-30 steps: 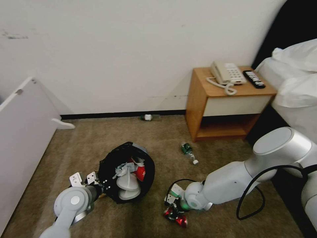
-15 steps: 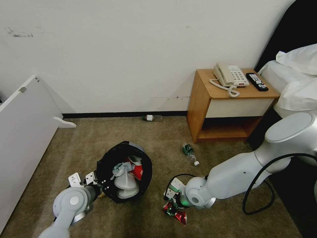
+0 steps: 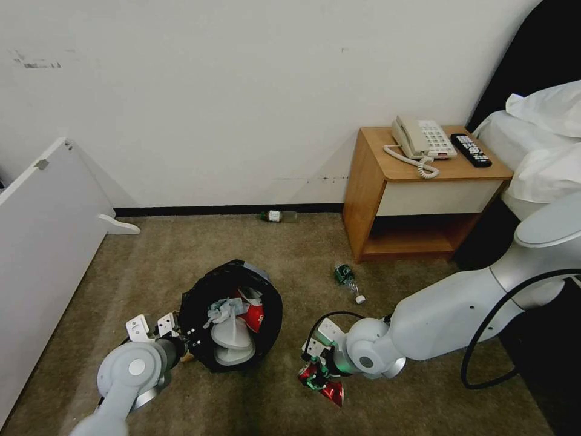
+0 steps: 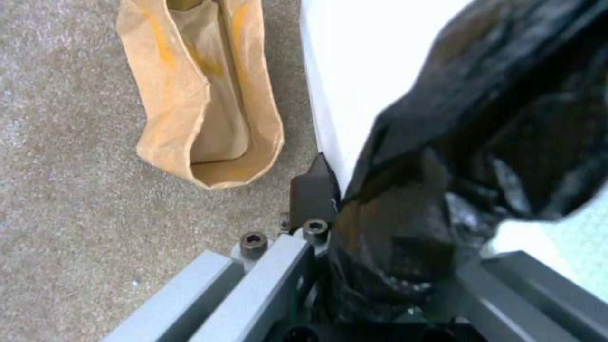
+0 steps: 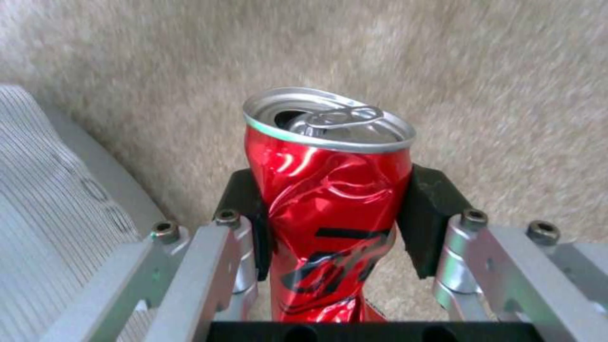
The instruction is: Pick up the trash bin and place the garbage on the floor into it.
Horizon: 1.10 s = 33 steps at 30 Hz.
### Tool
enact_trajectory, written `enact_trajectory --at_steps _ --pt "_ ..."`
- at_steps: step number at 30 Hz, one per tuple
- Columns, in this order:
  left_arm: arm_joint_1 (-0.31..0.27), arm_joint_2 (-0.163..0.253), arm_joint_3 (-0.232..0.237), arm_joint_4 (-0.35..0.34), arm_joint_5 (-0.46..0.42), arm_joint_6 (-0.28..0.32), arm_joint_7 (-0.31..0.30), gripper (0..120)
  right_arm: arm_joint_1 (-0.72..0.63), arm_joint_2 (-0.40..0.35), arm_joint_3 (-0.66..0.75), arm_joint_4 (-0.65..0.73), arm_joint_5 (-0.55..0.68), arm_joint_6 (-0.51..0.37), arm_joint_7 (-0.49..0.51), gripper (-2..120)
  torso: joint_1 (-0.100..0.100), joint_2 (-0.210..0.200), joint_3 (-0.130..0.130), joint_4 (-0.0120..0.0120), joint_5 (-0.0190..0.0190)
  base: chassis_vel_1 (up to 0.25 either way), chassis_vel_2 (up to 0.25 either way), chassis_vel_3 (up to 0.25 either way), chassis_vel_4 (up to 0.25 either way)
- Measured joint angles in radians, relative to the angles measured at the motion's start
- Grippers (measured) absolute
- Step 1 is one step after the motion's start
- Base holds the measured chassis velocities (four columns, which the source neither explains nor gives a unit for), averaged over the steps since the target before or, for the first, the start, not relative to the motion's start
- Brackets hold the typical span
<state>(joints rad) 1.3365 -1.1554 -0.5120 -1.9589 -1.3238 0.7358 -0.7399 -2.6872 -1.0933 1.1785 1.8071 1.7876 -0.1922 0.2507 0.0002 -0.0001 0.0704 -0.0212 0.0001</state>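
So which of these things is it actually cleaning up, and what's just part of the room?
Job:
trash bin, gripped by left gripper
red can, in right gripper
bottles
brown paper bag

Just there:
carpet
nightstand
telephone
remote
bed

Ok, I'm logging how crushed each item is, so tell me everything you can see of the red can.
The red can is shiny aluminium with black lettering, its side walls dented and creased. The silver top is open, the pull tab still attached. It sits between the black pads of the right gripper, which press its sides, low over the carpet just right of the trash bin. Whether its base touches the carpet cannot be told.
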Motion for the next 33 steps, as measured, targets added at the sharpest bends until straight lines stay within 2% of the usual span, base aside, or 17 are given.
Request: enact_trajectory --at_steps 10,17,21,23,25,33 --pt "-0.011 0.003 0.009 0.0 0.003 0.0 -0.002 0 0.058 0.052 0.045 0.05 -0.009 0.001 0.002 38 0.0 0.0 0.0 0.0001 -0.0001 0.0 0.0 0.0 0.0" --pt "-0.035 0.011 0.026 0.007 0.002 0.0 -0.019 0 0.118 0.115 0.085 0.103 -0.016 0.001 0.002 38 0.0 0.0 0.0 0.0 -0.0001 0.0 0.0 0.0 0.0" --pt "-0.06 0.017 0.044 0.018 -0.003 0.0 -0.03 0 0.179 0.177 0.092 0.168 -0.016 0.0 0.002 38 0.0 0.0 0.0 0.0001 -0.0001 0.0 0.0 0.0 0.0" --pt "-0.063 0.017 0.046 0.019 -0.004 0.0 -0.031 0 0.186 0.184 0.092 0.176 -0.017 0.0 0.001 38 0.0 0.0 0.0 0.0 0.0 0.0 0.0 0.0 0.0" --pt "-0.09 0.016 0.064 0.036 -0.007 0.0 -0.04 0 0.24 0.242 0.101 0.24 -0.021 0.0 -0.002 38 0.0 0.0 0.0 -0.0001 0.0001 0.0 0.0 0.0 0.0" --pt "-0.138 0.013 0.1 0.075 -0.01 0.0 -0.046 0 0.337 0.329 0.122 0.34 -0.018 -0.004 -0.015 38 0.0 0.0 0.0 -0.0001 -0.0001 0.0 0.0 0.0 0.0"
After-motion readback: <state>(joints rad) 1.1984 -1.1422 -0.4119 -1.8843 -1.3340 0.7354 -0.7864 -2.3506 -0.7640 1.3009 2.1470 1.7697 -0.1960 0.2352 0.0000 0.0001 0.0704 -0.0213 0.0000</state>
